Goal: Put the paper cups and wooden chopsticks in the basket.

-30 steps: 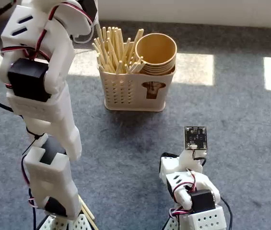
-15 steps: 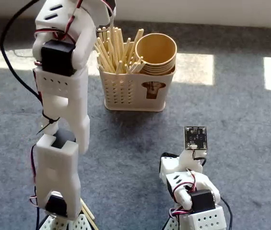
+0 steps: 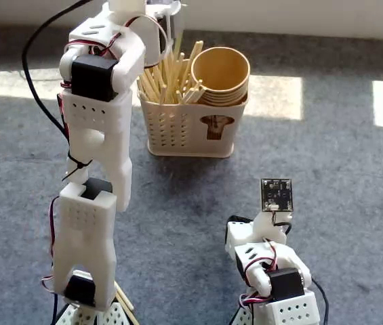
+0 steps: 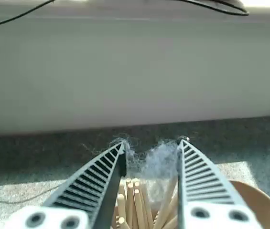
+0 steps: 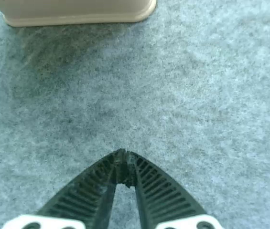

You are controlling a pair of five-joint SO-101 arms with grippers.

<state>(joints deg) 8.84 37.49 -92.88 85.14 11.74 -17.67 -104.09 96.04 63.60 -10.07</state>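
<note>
Left gripper [image 4: 152, 142] open over chopsticks [image 4: 137, 202] standing in basket [image 3: 177, 132] beside cups [image 3: 222, 71]. Right gripper [image 5: 124, 155] closed on nothing. Risk: a descending left gripper snags sticks and tips the basket.

L gripper [image 4: 152, 143] spread wide at frame centre, wooden chopsticks [image 4: 135, 200] btwn its fingers, paper cup [image 4: 264, 210] rim at frame edge; carpet [image 4: 29, 162], pale wall [image 4: 135, 71] behind.

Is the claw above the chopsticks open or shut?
Open. The left gripper hangs over the basket with its two fingers spread apart, and the chopsticks show in the gap between them.
</note>
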